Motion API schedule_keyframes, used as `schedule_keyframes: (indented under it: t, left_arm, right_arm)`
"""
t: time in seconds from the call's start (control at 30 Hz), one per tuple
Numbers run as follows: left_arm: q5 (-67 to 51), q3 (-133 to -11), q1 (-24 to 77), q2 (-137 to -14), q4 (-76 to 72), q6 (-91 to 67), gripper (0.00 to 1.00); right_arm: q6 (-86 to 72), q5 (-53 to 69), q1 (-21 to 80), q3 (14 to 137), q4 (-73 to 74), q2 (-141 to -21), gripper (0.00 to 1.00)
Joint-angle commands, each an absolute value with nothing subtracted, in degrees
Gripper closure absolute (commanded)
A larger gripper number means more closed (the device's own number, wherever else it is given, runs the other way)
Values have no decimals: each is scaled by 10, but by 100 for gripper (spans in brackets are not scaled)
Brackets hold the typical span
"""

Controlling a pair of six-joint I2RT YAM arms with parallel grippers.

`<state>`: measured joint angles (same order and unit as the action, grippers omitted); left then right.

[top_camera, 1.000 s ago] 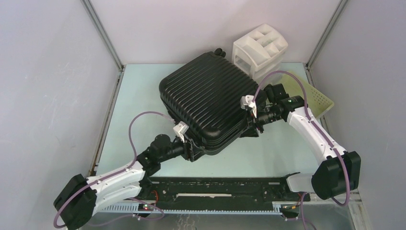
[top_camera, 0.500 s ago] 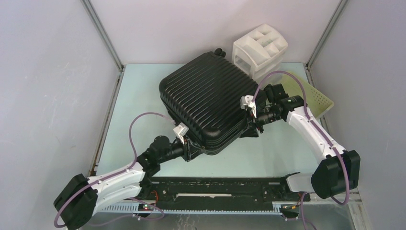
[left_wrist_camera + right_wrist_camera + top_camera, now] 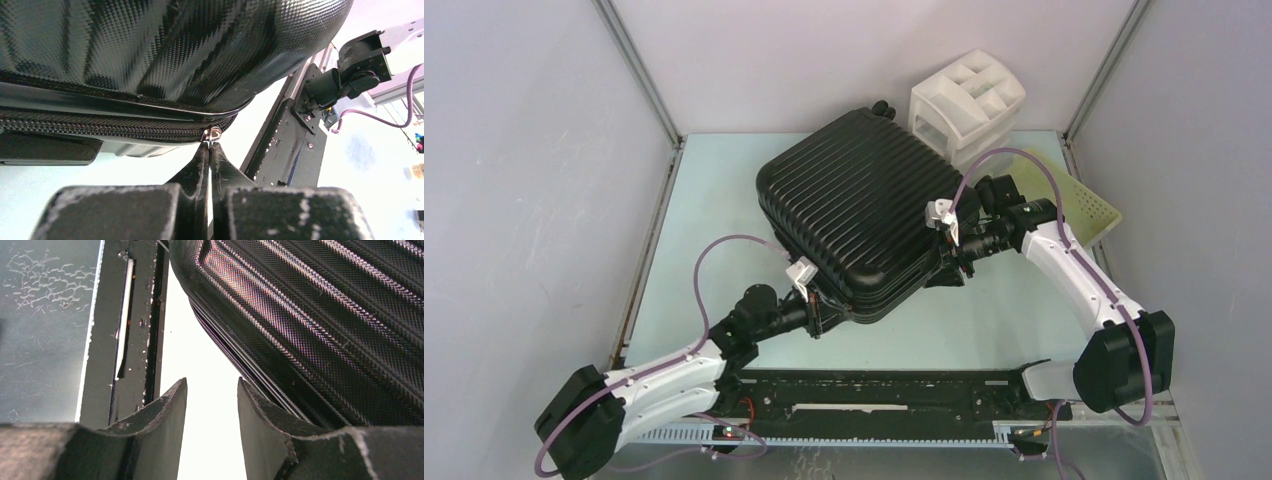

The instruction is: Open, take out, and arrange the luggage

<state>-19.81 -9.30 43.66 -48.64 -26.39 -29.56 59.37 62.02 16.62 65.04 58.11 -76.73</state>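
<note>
Luggage lies flat and zipped shut mid-table, white organizer just behind it. Left gripper has jaws together, apparently pinching the zipper pull at the near corner, presumably to run the zip. Right gripper has jaws apart, holding nothing, beside the right edge, likely bracing the shell.

A flat, pale green table top is seen from above. A big black hard suitcase with ribs is laid flat on it, near the middle and a bit toward the back. A white plastic box with several open compartments is set at the back right corner, just behind the suitcase. A pale yellow plastic basket with little holes is placed at the right edge. A long black metal bar is fixed along the near edge.
</note>
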Motion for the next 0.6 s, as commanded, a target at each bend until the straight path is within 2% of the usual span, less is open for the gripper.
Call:
schedule_keyframes:
  t: [0.0, 0.27, 0.57]
  left_arm:
    - [-157, -94, 436, -464, -253, -290, 100]
    - [-38, -130, 436, -394, -33, -294, 100]
    - [71, -187, 413, -395, 58, -278, 100]
  right_arm:
    - [609, 627, 165, 651, 588, -769, 50]
    - [614, 625, 167, 651, 592, -771, 50]
    - [589, 600, 169, 651, 572, -775, 51]
